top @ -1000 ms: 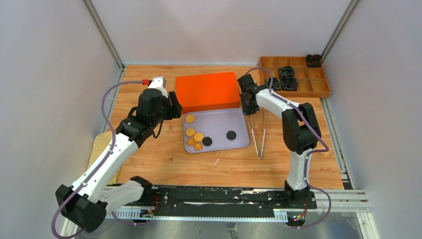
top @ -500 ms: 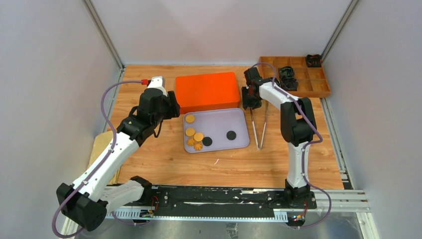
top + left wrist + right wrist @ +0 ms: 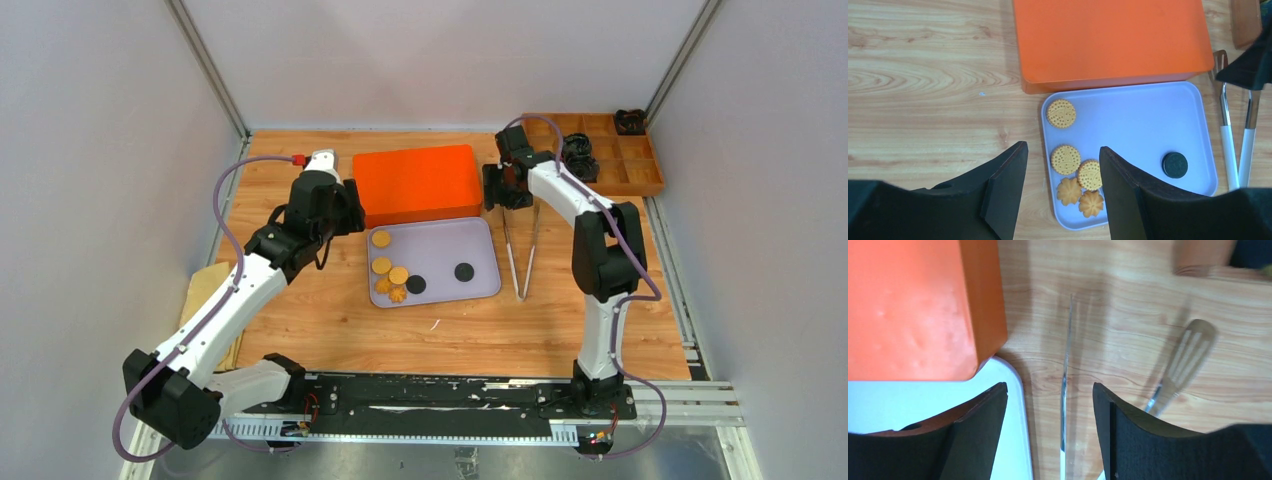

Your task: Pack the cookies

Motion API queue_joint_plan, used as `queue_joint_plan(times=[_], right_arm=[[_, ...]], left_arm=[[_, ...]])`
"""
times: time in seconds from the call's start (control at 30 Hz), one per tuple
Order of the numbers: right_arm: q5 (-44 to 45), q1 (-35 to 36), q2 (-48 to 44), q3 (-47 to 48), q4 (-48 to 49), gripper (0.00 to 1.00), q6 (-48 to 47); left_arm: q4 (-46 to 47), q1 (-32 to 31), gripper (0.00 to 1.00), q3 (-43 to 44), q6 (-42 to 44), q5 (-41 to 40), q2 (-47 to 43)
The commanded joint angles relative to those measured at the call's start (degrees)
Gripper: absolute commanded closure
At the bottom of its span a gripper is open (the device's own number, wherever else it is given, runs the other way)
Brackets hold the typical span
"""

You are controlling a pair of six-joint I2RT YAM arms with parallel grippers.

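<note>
While my left gripper hangs with its jaws apart and empty above the left end of the tray, my right gripper is likewise spread and holding nothing, poised over the tips of the tongs near the upper right of the top view. The cookies all sit on that pale tray in the middle of the frame: five tan ones clustered along its left side and two dark ones nearer the centre and right. Just above the tray, touching or nearly touching its far edge, lies the orange box, which shows only a closed, flat top, so I cannot tell what is inside it. At the upper right corner stands a wooden organizer with dark items in a few compartments that I cannot make out. My worry is the tongs: one blade lies flat on the wood between my right fingers and the other off to the side, so closing here could pinch a single leg and swing the tool into the tray. Some tan cookies touch, and a careless grab may crack them. The lid could also slide the box against the tray.
</note>
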Motion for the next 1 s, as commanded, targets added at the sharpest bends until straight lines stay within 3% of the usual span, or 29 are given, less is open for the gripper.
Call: queue_joint_plan(times=[0.0, 0.17, 0.5, 0.57, 0.7, 0.97], right_arm=[[5.7, -0.5, -7.4, -0.2, -0.7, 0.31, -1.8], [9.8, -0.5, -10.5, 1.2, -0.2, 0.29, -3.0], [6.2, 1.8, -16.0, 0.1, 4.8, 0.26, -4.3], [6.4, 2.4, -17.9, -0.6, 6.2, 0.2, -4.6], [3.3, 2.5, -21.8, -2.7, 9.3, 0.13, -5.1], [-3.7, 3.1, -31.8, -11.3, 14.3, 0.12, -2.4]], left_arm=[[-0.2, 0.4, 0.4, 4.3, 2.5, -4.9, 0.1], [-2.3, 0.4, 0.38, 9.1, 5.2, -10.6, -0.5], [-2.5, 0.4, 0.36, 4.7, 1.5, -8.1, -6.6], [-2.1, 0.4, 0.36, 4.1, 1.2, -7.6, -8.2], [-3.0, 0.4, 0.36, 4.2, 1.0, -7.5, -10.0], [-2.6, 0.4, 0.35, 0.6, 0.0, -7.0, -15.2]])
